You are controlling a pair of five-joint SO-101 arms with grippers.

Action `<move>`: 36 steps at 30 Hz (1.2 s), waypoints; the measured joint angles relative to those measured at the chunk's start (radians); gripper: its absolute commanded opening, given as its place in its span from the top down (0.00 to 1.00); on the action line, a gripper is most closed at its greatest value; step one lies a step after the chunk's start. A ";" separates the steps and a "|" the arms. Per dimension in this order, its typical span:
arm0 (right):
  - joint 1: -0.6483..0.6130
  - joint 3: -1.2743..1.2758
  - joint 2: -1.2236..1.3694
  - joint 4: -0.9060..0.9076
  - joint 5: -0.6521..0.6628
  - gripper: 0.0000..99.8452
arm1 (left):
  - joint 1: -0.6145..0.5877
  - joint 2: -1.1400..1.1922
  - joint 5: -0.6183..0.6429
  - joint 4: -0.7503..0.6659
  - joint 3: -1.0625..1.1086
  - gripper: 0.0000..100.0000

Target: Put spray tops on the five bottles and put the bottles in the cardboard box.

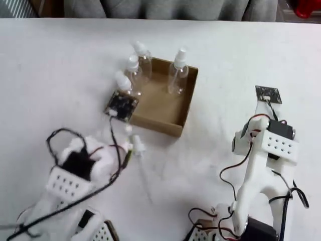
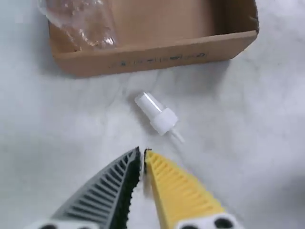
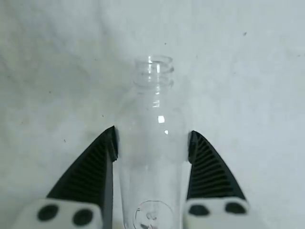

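Note:
A clear bottle [image 3: 153,90] without a top lies on the white table, and my right gripper [image 3: 152,136] is shut on its body, a jaw pressed to each side. The open threaded neck points away from the gripper. A loose white spray top [image 2: 157,114] lies on the table just in front of the cardboard box [image 2: 143,57]. My left gripper [image 2: 142,153] is shut with nothing in it, its tips a short way from the spray top. From above, the spray top [image 1: 136,145] lies near the box [image 1: 159,123], which holds several capped bottles [image 1: 178,73].
The left arm [image 1: 75,170] is at the front left and the right arm [image 1: 266,145] at the front right, with loose cables around both. Bare white tabletop [image 1: 60,65] spreads around the box. A crinkled clear bottle [image 2: 81,24] shows inside the box.

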 measured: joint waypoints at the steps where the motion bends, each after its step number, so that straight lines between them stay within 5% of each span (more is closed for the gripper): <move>1: 0.000 0.000 0.000 0.000 0.000 0.98 | 0.011 0.040 0.035 -0.003 -0.012 0.90; 5: 0.000 0.006 0.000 0.000 0.000 0.98 | 0.021 0.209 0.206 -0.064 -0.038 0.80; 10: 0.000 0.006 0.000 0.000 0.000 0.98 | 0.020 0.373 0.333 -0.183 -0.038 0.82; 36: -0.028 0.031 0.000 -0.029 0.000 0.98 | -0.035 0.841 0.423 -0.252 -0.233 0.81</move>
